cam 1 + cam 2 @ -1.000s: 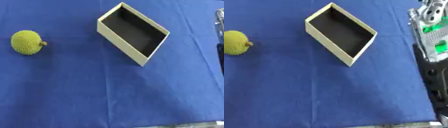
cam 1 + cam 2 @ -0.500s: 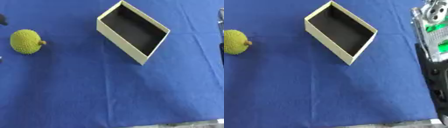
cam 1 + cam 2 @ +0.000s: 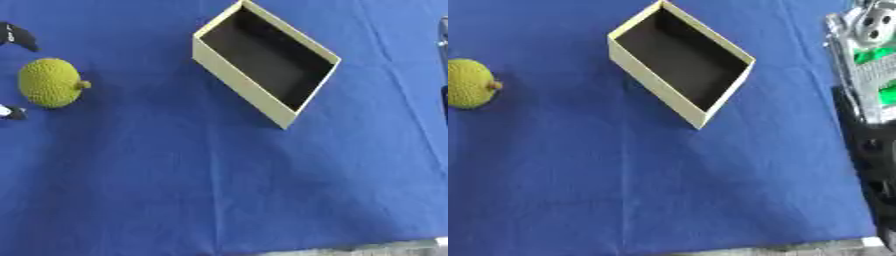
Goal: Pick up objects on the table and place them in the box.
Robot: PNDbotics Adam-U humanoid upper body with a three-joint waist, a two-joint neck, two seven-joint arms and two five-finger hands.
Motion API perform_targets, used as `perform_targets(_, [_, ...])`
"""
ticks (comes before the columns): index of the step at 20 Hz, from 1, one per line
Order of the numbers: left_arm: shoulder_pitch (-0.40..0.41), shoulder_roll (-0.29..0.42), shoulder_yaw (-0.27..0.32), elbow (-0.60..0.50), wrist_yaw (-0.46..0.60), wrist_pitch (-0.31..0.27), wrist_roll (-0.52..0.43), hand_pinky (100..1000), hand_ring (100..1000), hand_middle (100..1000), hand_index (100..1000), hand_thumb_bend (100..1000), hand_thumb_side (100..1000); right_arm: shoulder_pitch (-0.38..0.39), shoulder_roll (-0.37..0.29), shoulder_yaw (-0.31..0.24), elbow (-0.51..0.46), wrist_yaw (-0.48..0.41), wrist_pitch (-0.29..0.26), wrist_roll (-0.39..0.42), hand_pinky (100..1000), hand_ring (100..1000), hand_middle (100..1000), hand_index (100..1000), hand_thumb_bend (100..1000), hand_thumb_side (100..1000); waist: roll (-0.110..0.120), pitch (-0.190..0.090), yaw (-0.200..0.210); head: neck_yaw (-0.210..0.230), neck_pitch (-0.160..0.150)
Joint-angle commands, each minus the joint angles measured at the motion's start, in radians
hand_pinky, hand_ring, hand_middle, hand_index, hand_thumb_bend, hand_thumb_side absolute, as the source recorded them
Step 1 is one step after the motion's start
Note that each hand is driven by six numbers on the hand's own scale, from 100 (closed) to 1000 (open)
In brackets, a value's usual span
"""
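Note:
A yellow-green bumpy fruit (image 3: 51,82) with a short brown stem lies on the blue cloth at the far left. Two dark fingertips of my left hand (image 3: 17,36) show at the left edge, one above the fruit and one just below it (image 3: 10,112), spread apart and not touching it. The rest of that hand is out of view. A cream box (image 3: 241,87) with a dark, bare inside lies askew at the upper middle, well right of the fruit. My right arm and hand (image 3: 875,170) run down the right edge, silver and green above, black below.
Blue cloth (image 3: 201,190) covers the whole table. Its front edge shows as a grey strip (image 3: 367,248) at the bottom. Between the fruit and the box lies a broad band of bare cloth.
My left hand's fingertips have come in from the left edge and now stand on either side of the fruit. Fruit, box and right arm have not moved.

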Motion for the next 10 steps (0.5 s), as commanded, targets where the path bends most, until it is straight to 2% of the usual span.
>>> perform_targets(1, [-0.039, -0.01, 0.0, 0.025, -0.012, -0.019, -0.002, 918, 926, 881, 856, 717, 100, -0.016, -0.015, -0.004, -0.016, -0.008, -0.001, 0.003, 807, 768, 772, 838, 336, 808, 0.006, -0.019, -0.002, 0.004, -0.008])
perform_targets(6, [-0.072, -0.052, -0.006, 0.068, -0.022, -0.054, -0.025, 905, 920, 864, 845, 683, 100, -0.02, -0.012, -0.002, -0.016, -0.011, -0.002, 0.005, 807, 768, 772, 838, 336, 807, 0.005, -0.019, -0.008, 0.012, -0.011])
perform_targets(10, [-0.091, -0.077, -0.001, 0.101, -0.061, -0.067, -0.014, 846, 878, 814, 818, 638, 100, -0.02, -0.008, -0.002, -0.016, -0.013, -0.002, 0.006, 807, 768, 770, 838, 335, 806, 0.004, -0.02, -0.009, 0.02, -0.013])
